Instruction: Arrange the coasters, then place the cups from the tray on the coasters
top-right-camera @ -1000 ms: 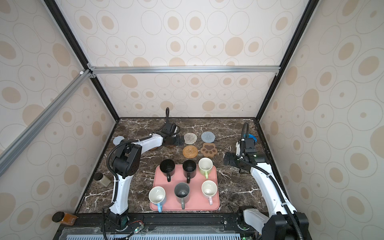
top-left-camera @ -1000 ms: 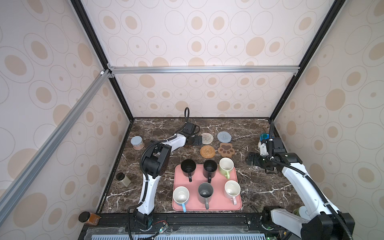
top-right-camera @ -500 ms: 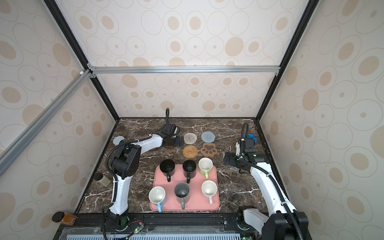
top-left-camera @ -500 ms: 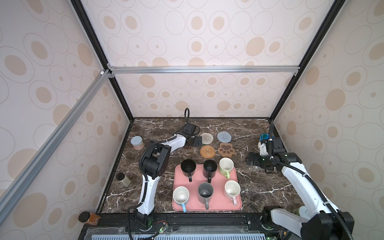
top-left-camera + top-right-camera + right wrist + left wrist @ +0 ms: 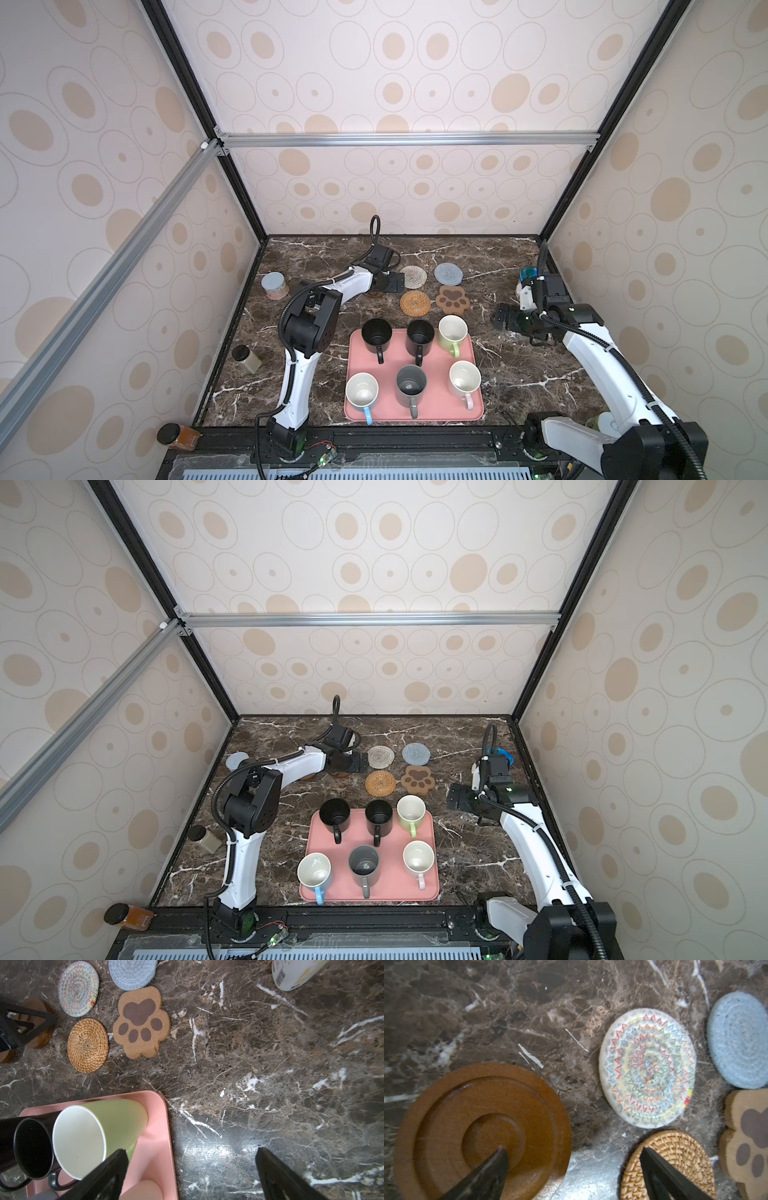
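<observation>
The pink tray (image 5: pixel 415 415) at the front holds several cups, among them two black ones (image 5: pixel 376 332) and a light green one (image 5: pixel 452 328). Behind it lie the coasters: cream woven (image 5: pixel 412 276), grey-blue (image 5: pixel 448 273), rattan (image 5: pixel 415 302), paw-shaped (image 5: pixel 453 299). My left gripper (image 5: pixel 390 284) hangs open over a brown wooden disc (image 5: pixel 481 1132); one fingertip overlaps that disc, the other overlaps the rattan coaster (image 5: pixel 675 1157), with nothing between them (image 5: pixel 573 1151). A second wooden disc (image 5: pixel 307 776) peeks from under the arm. My right gripper (image 5: pixel 505 320) is open and empty over bare marble right of the tray (image 5: pixel 190 1151).
A grey-lidded jar (image 5: pixel 274 284) and a small black-lidded jar (image 5: pixel 247 359) stand along the left wall. A blue-lidded container (image 5: pixel 528 278) sits at the right wall behind my right wrist. An amber jar (image 5: pixel 178 436) lies off the front-left corner.
</observation>
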`<state>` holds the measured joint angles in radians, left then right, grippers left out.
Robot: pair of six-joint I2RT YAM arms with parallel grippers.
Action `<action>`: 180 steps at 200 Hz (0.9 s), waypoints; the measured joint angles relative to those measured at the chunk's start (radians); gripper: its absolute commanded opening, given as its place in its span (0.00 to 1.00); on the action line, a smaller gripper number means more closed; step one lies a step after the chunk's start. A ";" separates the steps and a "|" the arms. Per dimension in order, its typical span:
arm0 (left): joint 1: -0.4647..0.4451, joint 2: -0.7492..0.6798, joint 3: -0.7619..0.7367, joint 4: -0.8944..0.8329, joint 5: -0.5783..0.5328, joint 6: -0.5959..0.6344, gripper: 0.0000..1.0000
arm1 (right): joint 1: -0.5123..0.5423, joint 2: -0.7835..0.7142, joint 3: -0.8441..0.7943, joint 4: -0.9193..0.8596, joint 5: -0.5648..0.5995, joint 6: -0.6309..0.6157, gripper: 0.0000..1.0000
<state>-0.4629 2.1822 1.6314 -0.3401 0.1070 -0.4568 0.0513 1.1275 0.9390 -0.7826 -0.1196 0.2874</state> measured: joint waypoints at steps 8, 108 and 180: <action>0.000 0.000 0.018 -0.007 0.000 0.000 1.00 | 0.000 0.000 0.003 0.000 0.003 0.000 1.00; -0.005 -0.049 0.071 -0.012 0.026 0.001 1.00 | 0.000 0.003 0.011 -0.003 -0.001 -0.005 1.00; -0.040 -0.062 0.056 0.014 0.053 0.001 1.00 | 0.000 0.015 0.034 -0.012 -0.007 -0.017 1.00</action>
<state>-0.5034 2.1204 1.6871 -0.3264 0.1596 -0.4557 0.0513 1.1423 0.9730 -0.7944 -0.1268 0.2703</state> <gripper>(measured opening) 0.999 0.997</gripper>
